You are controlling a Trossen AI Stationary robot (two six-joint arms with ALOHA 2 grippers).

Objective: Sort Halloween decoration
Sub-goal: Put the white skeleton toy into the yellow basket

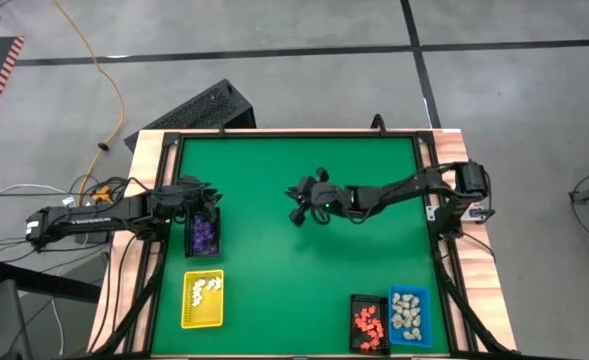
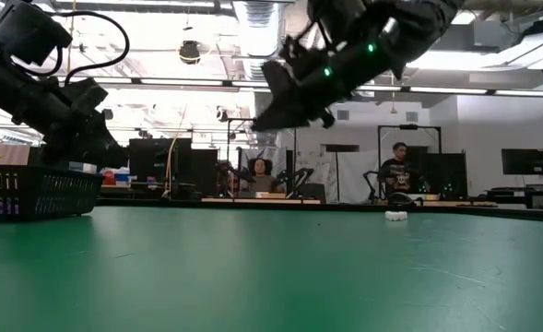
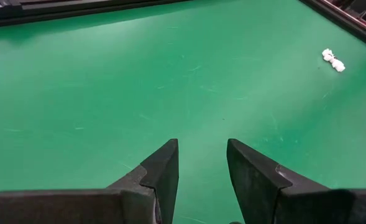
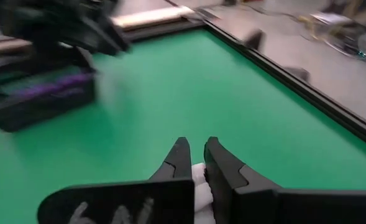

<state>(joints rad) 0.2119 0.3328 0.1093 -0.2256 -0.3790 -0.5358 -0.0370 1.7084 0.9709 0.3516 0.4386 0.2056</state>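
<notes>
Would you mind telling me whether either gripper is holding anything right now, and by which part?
The right gripper pinches a tiny white figurine between its fingertips; which part is hidden. The left gripper, above the black tray of purple figurines, is open and empty.

L arm at frame left, left gripper (image 1: 202,200) fingers apart, empty. R arm reaches from right to centre, right gripper (image 1: 299,205) raised, pinched on sth white.

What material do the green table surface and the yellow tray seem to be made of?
The green table surface looks like a smooth, matte mat, maybe rubber or vinyl: it shows faint pale scuff marks and only a soft sheen in the left wrist view. The yellow tray looks like molded plastic, judging by its bright uniform color and thin straight walls; its finish is too small to tell.
</notes>
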